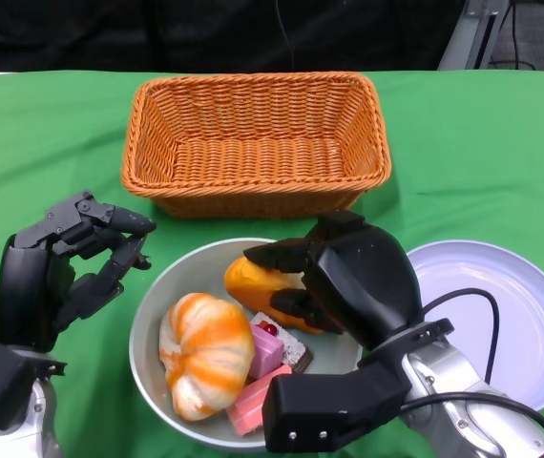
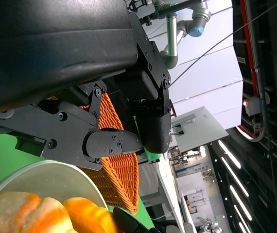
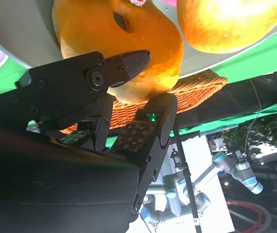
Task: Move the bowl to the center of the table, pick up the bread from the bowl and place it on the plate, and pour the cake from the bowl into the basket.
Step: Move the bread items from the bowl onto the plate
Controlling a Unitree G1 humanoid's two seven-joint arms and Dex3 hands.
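Wicker basket (image 1: 256, 143) behind bowl (image 1: 153, 315), right hand (image 1: 296, 281) clamping bread (image 1: 253, 284), left hand (image 1: 81, 258) curled empty, plate (image 1: 530, 324) alongside.

I count one basket (image 1: 256, 143), one bowl (image 1: 157, 310) and one plate (image 1: 525, 315) on my desk (image 1: 43, 143). In the bowl I count two pieces of bread: a striped bun (image 1: 205, 351) and an orange roll (image 1: 258, 284). Beside them are three pieces of cake: a pink slice (image 1: 253, 401), a purple one and a cherry-topped one (image 1: 277, 345). I have two hands: left hand (image 1: 72, 262), right hand (image 1: 334, 277).
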